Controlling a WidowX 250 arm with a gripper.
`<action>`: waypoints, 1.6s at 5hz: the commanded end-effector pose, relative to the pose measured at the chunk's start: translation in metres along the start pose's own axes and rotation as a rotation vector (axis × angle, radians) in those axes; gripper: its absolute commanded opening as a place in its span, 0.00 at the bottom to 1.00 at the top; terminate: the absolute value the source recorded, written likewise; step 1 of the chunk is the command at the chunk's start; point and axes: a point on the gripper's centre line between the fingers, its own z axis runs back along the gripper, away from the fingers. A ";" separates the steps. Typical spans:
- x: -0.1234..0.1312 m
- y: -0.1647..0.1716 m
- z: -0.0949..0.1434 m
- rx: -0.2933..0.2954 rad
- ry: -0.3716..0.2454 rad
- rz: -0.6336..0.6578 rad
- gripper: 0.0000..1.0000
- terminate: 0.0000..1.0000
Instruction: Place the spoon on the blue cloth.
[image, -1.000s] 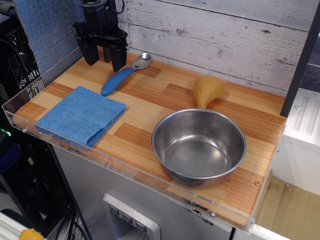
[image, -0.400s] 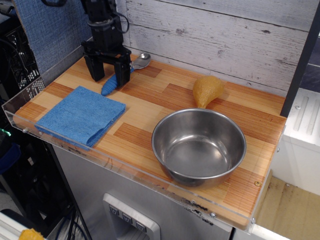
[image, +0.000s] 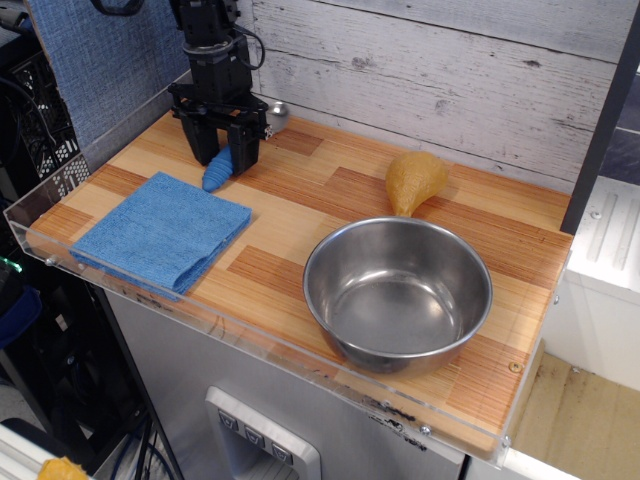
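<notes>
The spoon (image: 217, 173) lies at the back left of the wooden board, its ribbed blue handle pointing toward the front left and its silver bowl near the back wall. My black gripper (image: 224, 152) is lowered over the middle of the handle, with one finger on each side of it and the jaws still apart. The gripper hides the middle of the spoon. The blue cloth (image: 160, 232) lies folded flat at the front left corner, just in front of the handle's tip and apart from it.
A large steel bowl (image: 398, 290) stands at the front right. A yellow pear-shaped object (image: 413, 180) lies behind it. A blue-grey fabric panel (image: 95, 70) stands at the back left. A clear acrylic rim (image: 200, 310) lines the board's front edge.
The gripper has come down from above the board's back left and moved slightly right, so that it now straddles the spoon's handle. The spoon has turned slightly, its bowl shifting left; the cloth has not moved.
</notes>
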 end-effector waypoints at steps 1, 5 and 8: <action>0.003 -0.002 0.010 0.026 -0.030 0.003 0.00 0.00; -0.027 -0.036 0.118 0.049 -0.316 -0.085 0.00 0.00; -0.079 -0.037 0.089 -0.035 -0.153 -0.049 0.00 0.00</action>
